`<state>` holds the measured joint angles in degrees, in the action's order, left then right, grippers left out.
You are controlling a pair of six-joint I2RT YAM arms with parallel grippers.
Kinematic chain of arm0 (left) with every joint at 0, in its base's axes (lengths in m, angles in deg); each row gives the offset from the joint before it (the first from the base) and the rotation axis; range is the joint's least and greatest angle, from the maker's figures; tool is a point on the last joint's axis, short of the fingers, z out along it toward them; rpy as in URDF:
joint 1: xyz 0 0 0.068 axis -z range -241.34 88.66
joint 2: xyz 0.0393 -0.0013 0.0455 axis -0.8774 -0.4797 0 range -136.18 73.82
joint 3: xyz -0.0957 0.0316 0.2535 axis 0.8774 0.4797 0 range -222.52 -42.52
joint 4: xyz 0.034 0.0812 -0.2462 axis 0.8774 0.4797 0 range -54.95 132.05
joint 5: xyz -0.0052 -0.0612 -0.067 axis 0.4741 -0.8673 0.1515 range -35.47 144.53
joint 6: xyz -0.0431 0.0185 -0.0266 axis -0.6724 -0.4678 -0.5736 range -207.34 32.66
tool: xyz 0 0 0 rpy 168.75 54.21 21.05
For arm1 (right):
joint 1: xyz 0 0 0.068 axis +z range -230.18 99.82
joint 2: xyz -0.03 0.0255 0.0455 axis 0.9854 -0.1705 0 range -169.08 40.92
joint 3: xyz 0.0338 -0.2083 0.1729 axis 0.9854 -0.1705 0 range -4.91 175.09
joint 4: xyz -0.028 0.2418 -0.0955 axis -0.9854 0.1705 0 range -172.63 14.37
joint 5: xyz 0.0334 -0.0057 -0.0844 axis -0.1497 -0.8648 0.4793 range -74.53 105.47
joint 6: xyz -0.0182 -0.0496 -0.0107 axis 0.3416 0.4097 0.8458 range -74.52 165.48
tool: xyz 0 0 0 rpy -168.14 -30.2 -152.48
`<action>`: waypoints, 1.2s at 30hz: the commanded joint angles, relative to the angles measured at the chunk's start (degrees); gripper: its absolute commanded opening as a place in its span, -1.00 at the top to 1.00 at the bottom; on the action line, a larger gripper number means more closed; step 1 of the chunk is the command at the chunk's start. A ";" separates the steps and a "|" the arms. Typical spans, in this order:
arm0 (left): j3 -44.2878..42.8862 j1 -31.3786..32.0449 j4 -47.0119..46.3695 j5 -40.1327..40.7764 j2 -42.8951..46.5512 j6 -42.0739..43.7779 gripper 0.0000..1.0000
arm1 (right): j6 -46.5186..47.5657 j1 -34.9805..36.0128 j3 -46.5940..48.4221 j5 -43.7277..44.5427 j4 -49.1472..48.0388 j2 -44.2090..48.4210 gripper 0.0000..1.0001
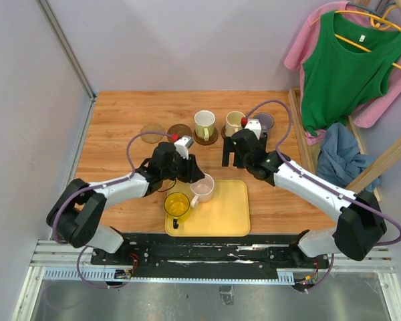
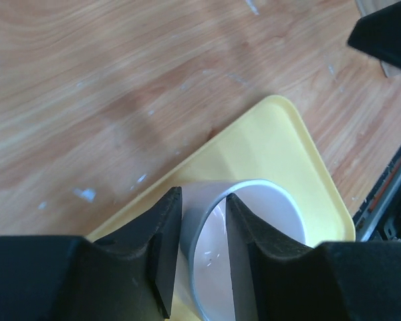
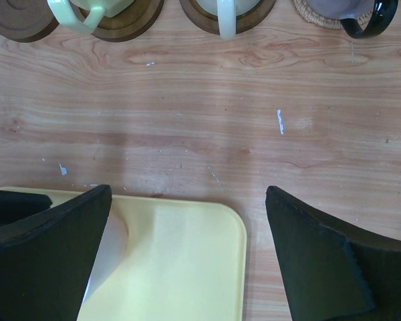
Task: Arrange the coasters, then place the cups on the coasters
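A pale pink cup [image 1: 205,189] [image 2: 267,221] stands at the back left of the yellow tray [image 1: 220,210] [image 2: 274,140]. My left gripper [image 1: 195,179] [image 2: 202,221] is partly open around its wall, one finger inside and one outside. A translucent yellow cup [image 1: 178,204] stands on the tray beside it. At the back, the pale green-white cup [image 1: 204,122] [image 3: 73,13], the cream cup [image 1: 234,121] [image 3: 226,17] and the grey-purple cup [image 1: 264,121] [image 3: 361,13] each sit on a coaster. Two coasters [image 1: 152,132] [image 1: 180,131] lie bare to their left. My right gripper [image 1: 230,158] [image 3: 188,192] hangs open over the table by the tray's back edge.
A wooden rack [image 1: 296,127] runs along the table's right edge, with a green top [image 1: 347,67], pink clothes and a blue cloth [image 1: 337,157] beyond it. A metal post [image 1: 67,47] and a wall bound the left side. The arm bases sit at the near edge.
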<state>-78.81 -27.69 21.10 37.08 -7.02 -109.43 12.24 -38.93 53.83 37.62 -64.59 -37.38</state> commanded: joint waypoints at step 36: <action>-6.52 13.68 32.73 16.23 11.18 11.28 -0.99 | -1.01 0.67 -4.69 8.80 1.95 11.15 -0.97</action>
<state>-85.48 -15.49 50.41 50.54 5.13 -99.07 12.24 -38.90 49.77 45.12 -63.03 -27.15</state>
